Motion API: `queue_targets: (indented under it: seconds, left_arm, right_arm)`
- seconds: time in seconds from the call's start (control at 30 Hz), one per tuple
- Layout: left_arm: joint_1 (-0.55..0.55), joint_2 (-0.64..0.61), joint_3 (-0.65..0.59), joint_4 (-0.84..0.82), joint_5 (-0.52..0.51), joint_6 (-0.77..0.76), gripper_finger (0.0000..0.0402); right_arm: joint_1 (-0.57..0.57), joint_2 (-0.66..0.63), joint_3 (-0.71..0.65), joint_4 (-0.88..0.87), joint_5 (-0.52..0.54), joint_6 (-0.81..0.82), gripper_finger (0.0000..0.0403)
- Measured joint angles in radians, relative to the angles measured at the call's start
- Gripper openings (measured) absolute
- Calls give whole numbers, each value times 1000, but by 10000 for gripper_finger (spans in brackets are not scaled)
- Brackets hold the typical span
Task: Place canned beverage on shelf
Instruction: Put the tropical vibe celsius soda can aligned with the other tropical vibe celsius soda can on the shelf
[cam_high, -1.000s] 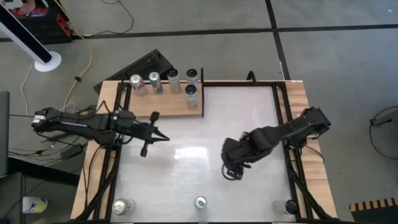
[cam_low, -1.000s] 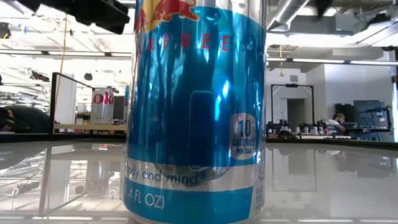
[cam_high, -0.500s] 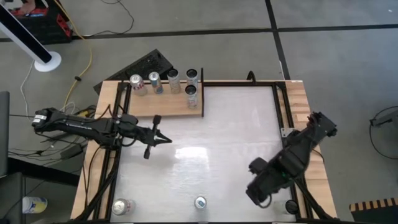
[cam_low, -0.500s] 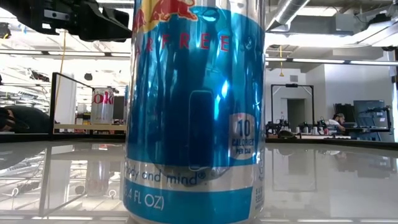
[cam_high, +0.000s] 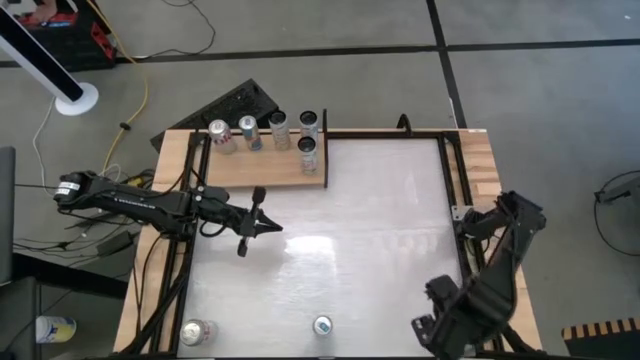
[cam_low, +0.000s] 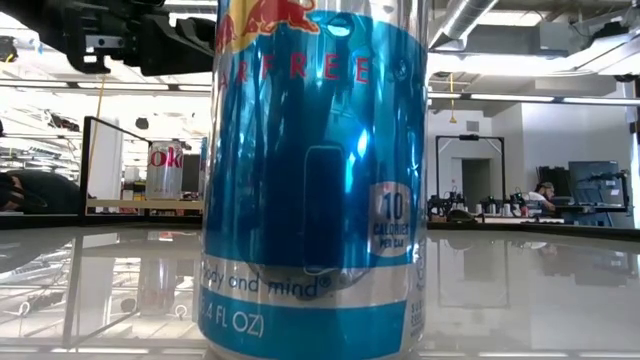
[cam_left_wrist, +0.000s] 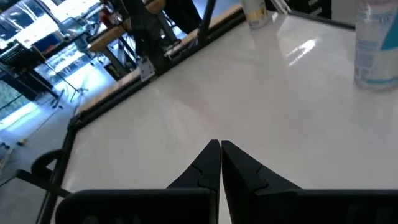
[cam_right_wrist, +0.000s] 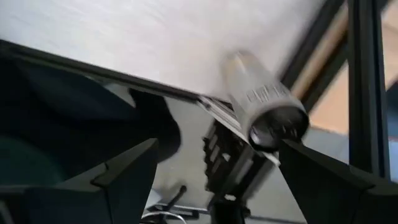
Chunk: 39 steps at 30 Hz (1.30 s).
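While our right gripper (cam_high: 432, 330) hangs wide open and empty by the small silver can (cam_right_wrist: 264, 106) at the near table corner, far from the pale wooden shelf (cam_high: 270, 168), we might knock it over. Our left gripper (cam_high: 273, 228) is closed, holding nothing.

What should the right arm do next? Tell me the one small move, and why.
Probably ease the right end effector forward until its open fingers straddle the can: the can shows just ahead of them, near the table edge, not yet gripped.
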Motion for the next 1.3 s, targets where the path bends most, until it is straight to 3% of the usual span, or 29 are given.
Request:
queue_targets:
  seconds: [0.2,0.47,0.8,1.3]
  left_arm:
    - [0,-1,0,-1,0,30,0]
    - [0,-1,0,-4,-1,46,0]
    - [0,-1,0,-10,-1,52,0]
    - [0,-1,0,-28,-1,64,0]
  right_arm:
    - [98,14,0,-2,-13,131,359]
    - [115,16,-89,-2,-62,90,359]
    - [154,16,-92,7,-43,83,359]
    - [179,15,-202,109,-55,56,359]
